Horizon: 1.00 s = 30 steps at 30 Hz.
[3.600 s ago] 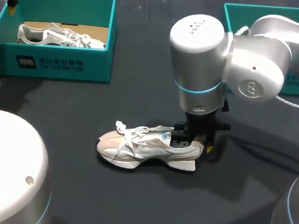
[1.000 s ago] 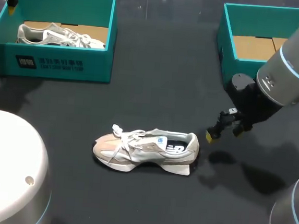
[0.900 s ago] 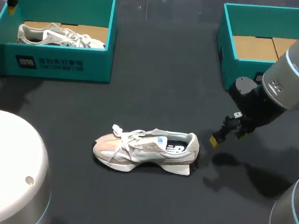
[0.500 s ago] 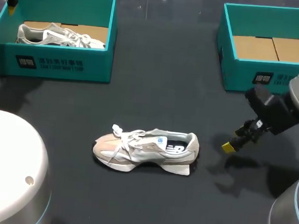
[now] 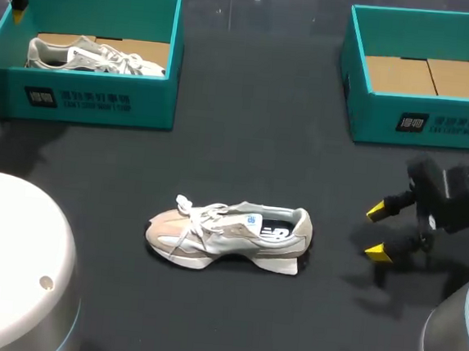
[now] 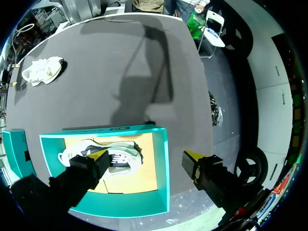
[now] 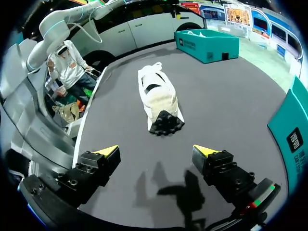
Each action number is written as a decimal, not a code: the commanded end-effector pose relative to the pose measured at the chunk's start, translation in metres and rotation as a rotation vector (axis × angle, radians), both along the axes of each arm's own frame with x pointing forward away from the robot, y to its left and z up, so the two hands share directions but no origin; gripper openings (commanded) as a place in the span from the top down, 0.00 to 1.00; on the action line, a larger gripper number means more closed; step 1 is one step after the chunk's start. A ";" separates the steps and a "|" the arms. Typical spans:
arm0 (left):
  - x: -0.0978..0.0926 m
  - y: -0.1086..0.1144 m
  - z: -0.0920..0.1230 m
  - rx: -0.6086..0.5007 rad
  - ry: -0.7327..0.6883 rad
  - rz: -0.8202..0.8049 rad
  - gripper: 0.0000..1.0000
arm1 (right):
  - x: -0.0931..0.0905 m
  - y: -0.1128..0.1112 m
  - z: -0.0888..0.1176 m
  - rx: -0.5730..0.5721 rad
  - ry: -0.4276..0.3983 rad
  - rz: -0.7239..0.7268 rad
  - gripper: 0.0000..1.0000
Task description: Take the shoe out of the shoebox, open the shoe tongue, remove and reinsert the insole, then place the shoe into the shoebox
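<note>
Shoe (image 5: 228, 234) upright on its sole, well apart from the wide-spread, empty right claw (image 5: 377, 231), heel toward it.

- On the left shoebox (image 5: 77, 100), upper left: a black square mark and dark lettering on the front wall, too small to read.
- On the right shoebox (image 5: 448, 124), upper right: the same kind of print, also too small to read.
- On the shoe (image 5: 228, 234), centre: a small blue tongue label, unreadable.

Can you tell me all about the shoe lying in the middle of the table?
The shoe is a beige and white sneaker with white laces, a thick white sole and dark tread under the heel. It stands on its sole on the dark table, toe toward my left side. Only the table touches it; the open right gripper is apart, beyond its heel.
</note>
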<state>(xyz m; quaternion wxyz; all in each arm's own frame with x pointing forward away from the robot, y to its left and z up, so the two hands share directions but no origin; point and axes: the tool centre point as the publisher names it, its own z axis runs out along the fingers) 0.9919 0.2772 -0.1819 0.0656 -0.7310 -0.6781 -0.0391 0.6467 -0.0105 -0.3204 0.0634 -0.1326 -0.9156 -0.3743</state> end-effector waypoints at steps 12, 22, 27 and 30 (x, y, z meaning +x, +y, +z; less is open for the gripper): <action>-0.001 0.000 0.000 0.001 -0.003 -0.001 0.00 | -0.009 -0.013 -0.019 0.291 -0.171 0.055 0.00; -0.001 0.000 0.000 0.001 -0.003 -0.001 0.00 | 0.004 -0.025 -0.044 0.288 -0.174 -0.021 0.00; -0.001 0.000 0.000 0.001 -0.003 -0.001 0.00 | 0.006 -0.028 -0.051 0.301 -0.179 -0.043 0.00; -0.001 0.000 0.000 0.001 -0.003 -0.001 0.00 | 0.007 -0.028 -0.054 0.308 -0.187 -0.043 0.00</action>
